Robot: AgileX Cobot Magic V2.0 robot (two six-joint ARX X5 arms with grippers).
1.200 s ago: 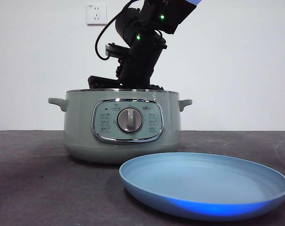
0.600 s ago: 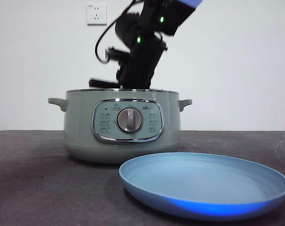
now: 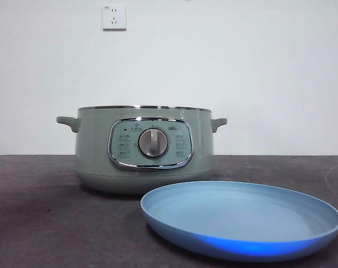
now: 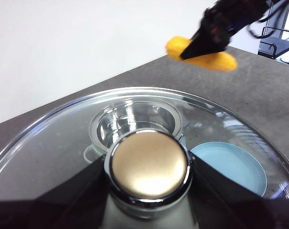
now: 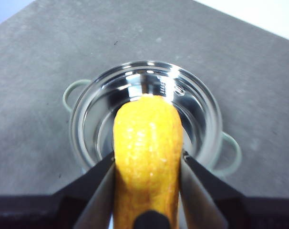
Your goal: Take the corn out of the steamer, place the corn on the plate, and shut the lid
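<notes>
**Corn held above the open steamer**

The pebbly yellow corn [image 5: 147, 157] is clamped between the right hand [image 5: 147, 164] jaws, long axis running away from the wrist, above the shiny-walled steamer [image 5: 144, 117]. The glass lid [image 4: 149, 164] is gripped at its knob by the left hand [image 4: 147, 174]. The smooth blue plate [image 3: 241, 220] lies on the desk [image 3: 35, 212].

Even, bright light is cast over the front view. A blue glow is seen along the plate [image 3: 241, 245] near rim. Glare is thrown off the lid [image 4: 149, 164] knob. The corn [image 4: 201, 53] beyond is motion-blurred.
</notes>
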